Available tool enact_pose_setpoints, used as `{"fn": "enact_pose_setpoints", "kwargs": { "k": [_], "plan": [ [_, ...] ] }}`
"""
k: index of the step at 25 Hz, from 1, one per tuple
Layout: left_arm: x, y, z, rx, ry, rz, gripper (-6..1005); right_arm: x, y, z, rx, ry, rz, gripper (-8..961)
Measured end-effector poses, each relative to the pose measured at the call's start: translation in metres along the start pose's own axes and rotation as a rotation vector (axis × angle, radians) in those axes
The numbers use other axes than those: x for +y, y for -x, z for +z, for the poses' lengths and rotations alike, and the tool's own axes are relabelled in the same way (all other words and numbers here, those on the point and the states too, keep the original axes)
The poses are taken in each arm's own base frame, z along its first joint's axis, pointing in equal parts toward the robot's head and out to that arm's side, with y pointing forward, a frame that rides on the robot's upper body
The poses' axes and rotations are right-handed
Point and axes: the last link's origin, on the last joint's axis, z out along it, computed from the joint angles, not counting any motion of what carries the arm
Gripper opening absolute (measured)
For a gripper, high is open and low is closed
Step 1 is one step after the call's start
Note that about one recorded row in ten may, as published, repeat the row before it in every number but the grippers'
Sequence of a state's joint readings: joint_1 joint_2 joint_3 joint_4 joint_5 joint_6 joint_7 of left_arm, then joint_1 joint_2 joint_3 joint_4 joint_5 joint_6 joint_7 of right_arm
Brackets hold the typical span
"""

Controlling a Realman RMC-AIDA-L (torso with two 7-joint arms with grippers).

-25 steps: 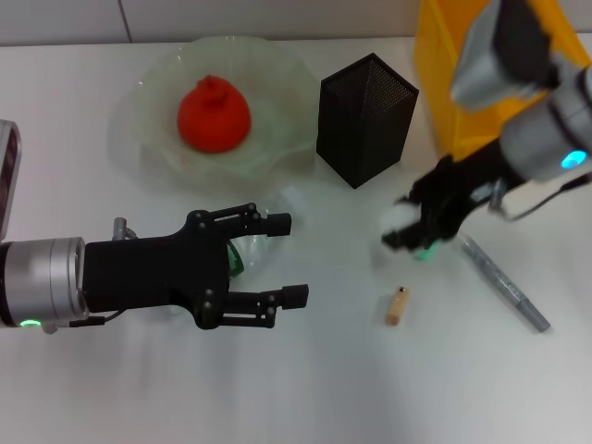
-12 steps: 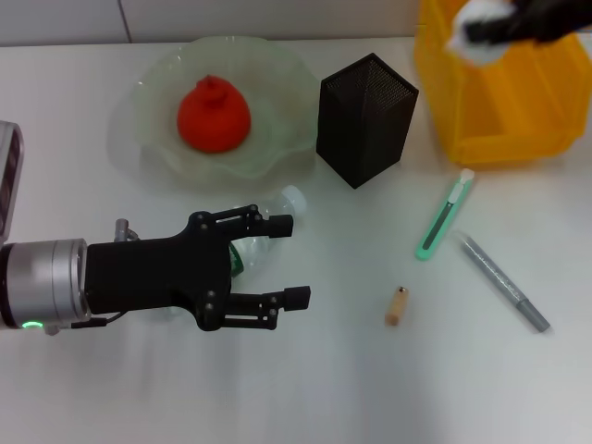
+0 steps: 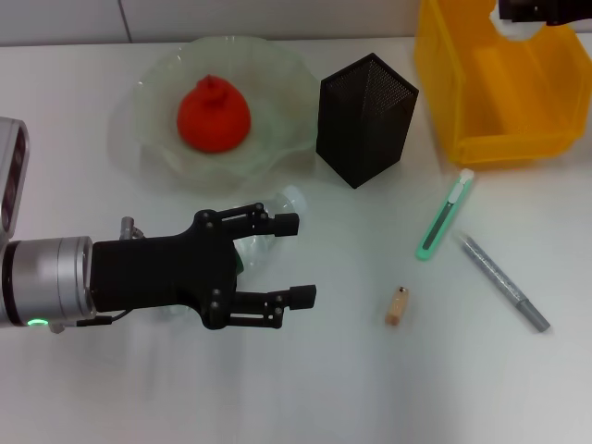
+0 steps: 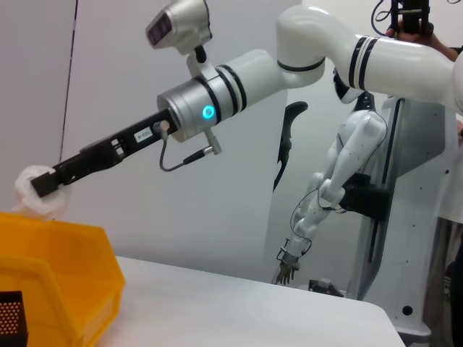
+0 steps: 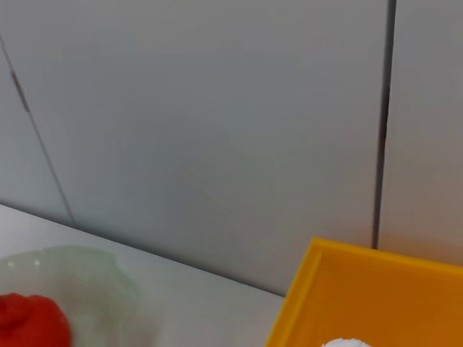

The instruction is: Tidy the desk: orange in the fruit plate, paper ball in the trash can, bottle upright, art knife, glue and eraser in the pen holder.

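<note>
The orange [image 3: 213, 113] rests in the fruit plate [image 3: 148, 88]. The bottle [image 3: 290, 198] lies on its side, mostly hidden under my left gripper [image 3: 294, 260], which is open above it. In the left wrist view my right gripper [image 4: 45, 188] is shut on the white paper ball [image 4: 27, 196], held above the yellow trash can [image 4: 58, 275]. From the head, that gripper [image 3: 535, 11] sits at the top edge over the trash can [image 3: 490, 111]. The pen holder [image 3: 365, 118] stands upright. On the table lie the green art knife [image 3: 444, 215], the grey glue stick [image 3: 504, 282] and the tan eraser [image 3: 397, 306].
The knife, glue and eraser are spread on the white table to the right of the pen holder, below the trash can. A grey wall runs behind the table's far edge.
My right gripper carried the paper ball up from the table beside the knife and over the trash can. The left gripper crept slightly forward over the bottle.
</note>
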State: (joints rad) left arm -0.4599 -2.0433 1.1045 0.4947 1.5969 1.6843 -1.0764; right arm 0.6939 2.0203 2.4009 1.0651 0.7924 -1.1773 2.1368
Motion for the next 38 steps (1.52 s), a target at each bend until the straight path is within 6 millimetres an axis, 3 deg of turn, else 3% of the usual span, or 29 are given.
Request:
{"fn": "enact_pose_setpoints", "kwargs": {
  "k": [4,8,9,12,15,17,20,21,24,25,26,31,35,38],
  "plan": [
    [0.000,0.000,0.000,0.000,0.000,-0.001,847,-0.001,0.000,0.002,-0.002,-0.012,-0.004,526],
    [0.000,0.000,0.000,0.000,0.000,-0.003,847,-0.004,0.002,-0.001,-0.042,-0.021,0.020,614],
    [0.000,0.000,0.000,0.000,0.000,-0.003,847,-0.005,0.003,-0.004,-0.081,-0.013,0.043,636],
    [0.000,0.000,0.000,0.001,0.000,0.000,847,-0.007,0.008,-0.016,-0.229,0.035,0.108,829],
    [0.000,0.000,0.000,0.001,0.000,0.003,848,0.005,0.005,-0.040,-0.443,0.205,0.120,827],
    [0.000,0.000,0.000,0.001,0.000,0.005,848,0.012,0.001,-0.046,-0.481,0.262,0.101,826],
    [0.000,-0.001,0.000,0.002,0.001,0.007,847,0.045,-0.026,-0.067,-0.504,0.502,-0.034,826],
    [0.000,-0.001,0.000,0.003,0.001,0.008,847,0.045,-0.026,-0.067,-0.504,0.502,-0.034,826],
    [-0.001,-0.002,0.001,0.005,0.000,0.011,847,0.059,-0.057,-0.070,-0.360,0.602,-0.118,826],
    [-0.001,-0.002,0.001,0.006,-0.001,0.012,847,0.062,-0.080,-0.070,-0.254,0.626,-0.148,826],
    [-0.001,-0.002,0.000,0.005,-0.003,0.012,848,0.062,-0.080,-0.070,-0.254,0.626,-0.148,826],
    [-0.006,-0.006,0.001,0.005,-0.008,0.006,848,0.067,-0.129,-0.068,-0.123,0.628,-0.232,826],
    [-0.009,-0.008,0.002,0.002,-0.012,-0.003,847,0.068,-0.149,-0.065,-0.087,0.617,-0.242,826],
    [-0.016,-0.015,0.002,0.006,-0.030,-0.008,847,0.067,-0.152,-0.064,-0.081,0.608,-0.240,826]
  ]
}}
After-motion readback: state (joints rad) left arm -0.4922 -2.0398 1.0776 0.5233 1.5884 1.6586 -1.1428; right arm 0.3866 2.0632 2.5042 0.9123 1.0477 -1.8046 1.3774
